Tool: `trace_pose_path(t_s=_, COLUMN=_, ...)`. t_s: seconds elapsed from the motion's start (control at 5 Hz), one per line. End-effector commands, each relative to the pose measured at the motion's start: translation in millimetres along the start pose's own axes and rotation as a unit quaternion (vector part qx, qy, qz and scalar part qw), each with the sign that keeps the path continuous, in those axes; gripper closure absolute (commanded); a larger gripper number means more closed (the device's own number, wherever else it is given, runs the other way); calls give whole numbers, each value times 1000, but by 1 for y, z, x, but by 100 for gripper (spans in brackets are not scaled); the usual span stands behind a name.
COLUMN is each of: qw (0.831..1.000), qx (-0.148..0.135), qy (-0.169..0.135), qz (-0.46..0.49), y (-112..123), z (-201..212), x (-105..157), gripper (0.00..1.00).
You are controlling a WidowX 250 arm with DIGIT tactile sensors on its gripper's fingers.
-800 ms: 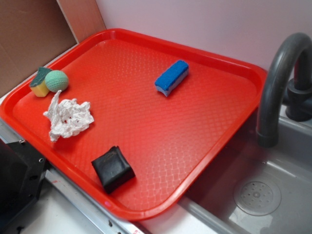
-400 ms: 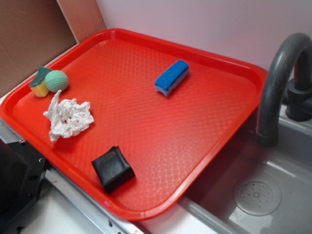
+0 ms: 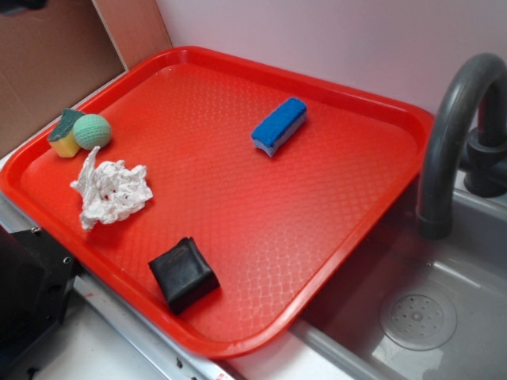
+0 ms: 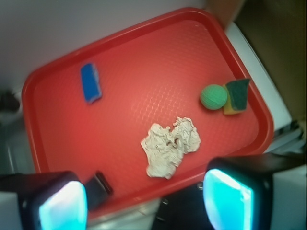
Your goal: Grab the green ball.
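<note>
The green ball [image 3: 92, 131], small, mint and knitted, rests at the left end of the red tray [image 3: 238, 198], touching a yellow sponge wedge with a dark green top [image 3: 63, 134]. In the wrist view the green ball [image 4: 213, 97] lies at the upper right with the wedge [image 4: 236, 96] beside it. My gripper [image 4: 144, 203] hangs high above the tray's front edge, well away from the ball. It is open, its cyan pads [image 4: 62, 206] wide apart with nothing between them.
A crumpled white cloth [image 3: 111, 190] lies just in front of the ball. A black pouch [image 3: 184, 274] sits near the tray's front rim and a blue sponge [image 3: 279, 125] further back. A grey faucet [image 3: 451, 134] and sink [image 3: 417, 317] stand to the right.
A dark part has come into the top-left corner of the exterior view. Nothing on the tray has moved.
</note>
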State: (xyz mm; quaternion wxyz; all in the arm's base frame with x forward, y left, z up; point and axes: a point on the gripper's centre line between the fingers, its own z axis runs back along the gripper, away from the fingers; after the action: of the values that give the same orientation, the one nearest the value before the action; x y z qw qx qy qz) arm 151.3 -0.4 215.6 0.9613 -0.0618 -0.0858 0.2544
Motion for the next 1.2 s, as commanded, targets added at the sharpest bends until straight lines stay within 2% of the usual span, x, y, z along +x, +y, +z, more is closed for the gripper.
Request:
trace_pose_path(t_s=0.0, qw=967, qx=85, qy=-57, qz=232, y=34, z=-38, x=33, gripper=0)
trace_pose_path(t_s=0.2, qw=929, qx=102, qy=-66, qz=350, y=49, z=-51, x=37, gripper=0)
trace_pose_path(t_s=0.4, qw=878, qx=83, qy=-56, qz=469, y=73, z=-75, x=42, gripper=0)
trace_pose_path(t_s=0.6, qw=844, qx=111, qy=-84, qz=518, y=86, z=-93, x=48, gripper=0)
trace_pose_path(t_s=0.8, qw=836, qx=123, qy=-101, qz=525, y=95, z=-108, x=53, gripper=0)
trace_pose_path(t_s=1.0, qw=827, qx=151, qy=-114, qz=530, y=103, z=-128, x=59, gripper=0)
